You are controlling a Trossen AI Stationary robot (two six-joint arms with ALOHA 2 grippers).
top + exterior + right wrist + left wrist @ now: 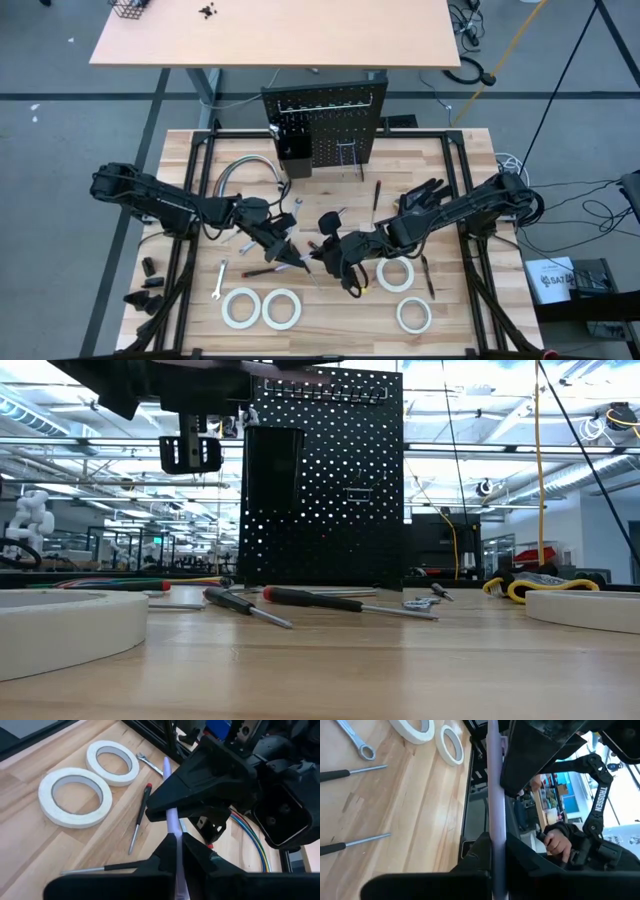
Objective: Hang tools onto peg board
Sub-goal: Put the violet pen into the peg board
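Both arms crowd the middle of the worktop (450,160), the left gripper (292,256) and right gripper (322,262) almost touching there. Tape rolls (262,308) and screwdrivers (345,602) clutter the near strip. A bare stretch lies before the peg board (325,122), beside the grey cable bundle (245,168).

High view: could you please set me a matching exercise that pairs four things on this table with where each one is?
Things:
1. peg board
2. pale purple stick
3. wrench
4. black bin

Places:
A. lying flat on the table
B. clamped by left gripper and right gripper
C. standing upright at the table's far edge
D. mounted on the peg board

Pairs: 1-C, 2-B, 3-A, 4-D.
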